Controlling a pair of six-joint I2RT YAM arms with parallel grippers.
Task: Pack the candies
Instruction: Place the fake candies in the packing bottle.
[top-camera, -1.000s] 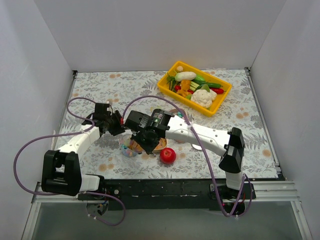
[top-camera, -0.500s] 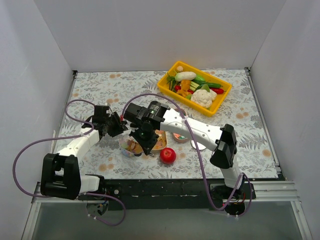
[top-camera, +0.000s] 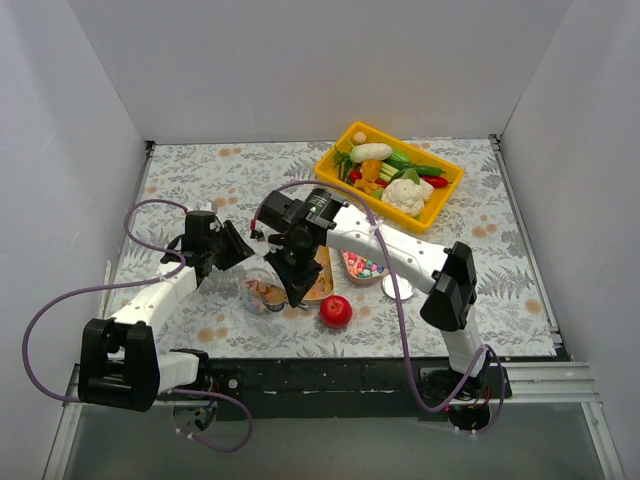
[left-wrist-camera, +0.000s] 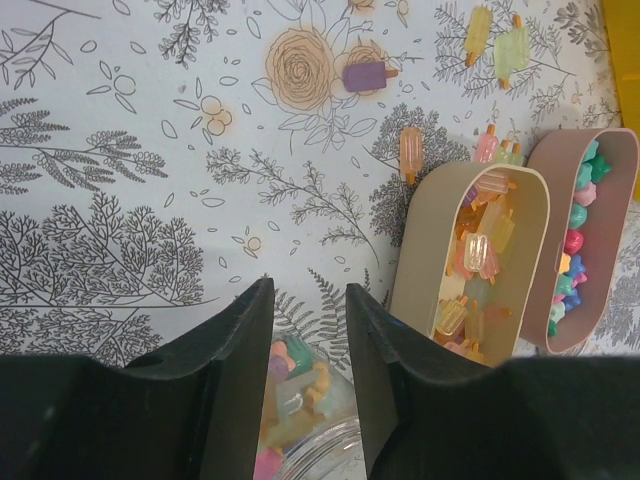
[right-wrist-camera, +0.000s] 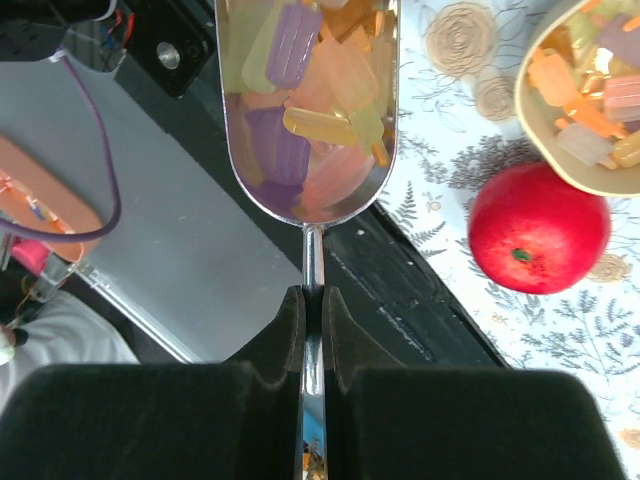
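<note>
Right claw (right-wrist-camera: 311, 295) pinched tight on the handle of a metal scoop (right-wrist-camera: 312, 255), its bowl heaped with candies (right-wrist-camera: 330, 75): purple, pink, yellow, orange. Scoop held over the bench (left-wrist-camera: 120, 150), left of the red ball (right-wrist-camera: 540, 228). Left claw (left-wrist-camera: 300, 290) fingers apart, gripping nothing. A clear jar (left-wrist-camera: 335, 445) shows through the gap, candies inside. To its right a beige tray (left-wrist-camera: 420, 250) holds more, with a pink tray (left-wrist-camera: 612, 240) just beside. A few loose pieces lie on the bench near the trays.
</note>
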